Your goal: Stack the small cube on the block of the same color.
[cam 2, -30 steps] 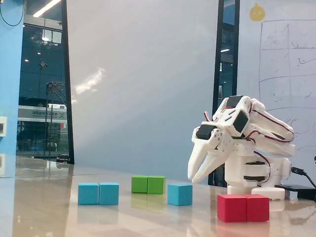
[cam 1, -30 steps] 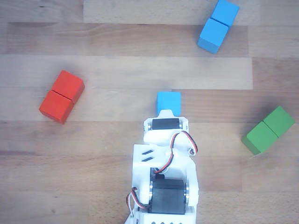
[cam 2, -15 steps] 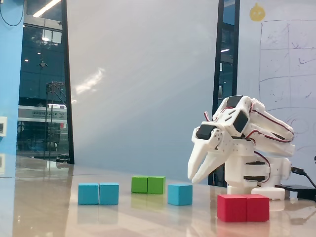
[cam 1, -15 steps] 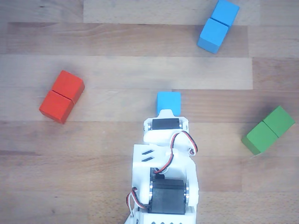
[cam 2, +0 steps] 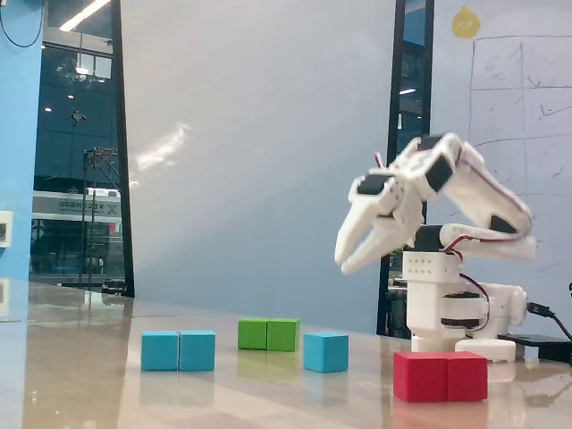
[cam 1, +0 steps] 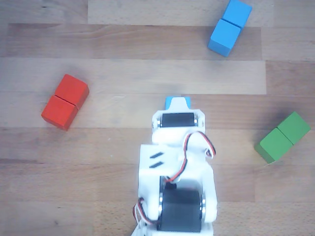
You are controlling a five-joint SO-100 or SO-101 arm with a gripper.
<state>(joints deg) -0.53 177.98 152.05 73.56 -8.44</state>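
Note:
The small cube (cam 1: 176, 102) is bright blue and lies on the wooden table; in the other view the arm covers all but its far edge. In the fixed view the small cube (cam 2: 325, 351) stands free on the table. My gripper (cam 2: 343, 264) hangs high above it, slightly to the right, pointing down-left, fingertips close together and holding nothing. The block (cam 1: 230, 27), blue and two cubes long, lies at the far right in the other view, and the block (cam 2: 179, 350) sits left of the cube in the fixed view. In the other view the gripper's fingers are hidden under the wrist.
A red double block (cam 1: 65, 102) lies on the left and a green double block (cam 1: 283, 136) on the right in the other view. In the fixed view the red double block (cam 2: 441, 375) is nearest the camera, the green double block (cam 2: 268, 334) behind. The arm's base (cam 2: 451, 313) stands at right.
The arm has lifted from its low folded pose: the gripper rose well above the table and reached slightly forward over the small cube. No block has moved.

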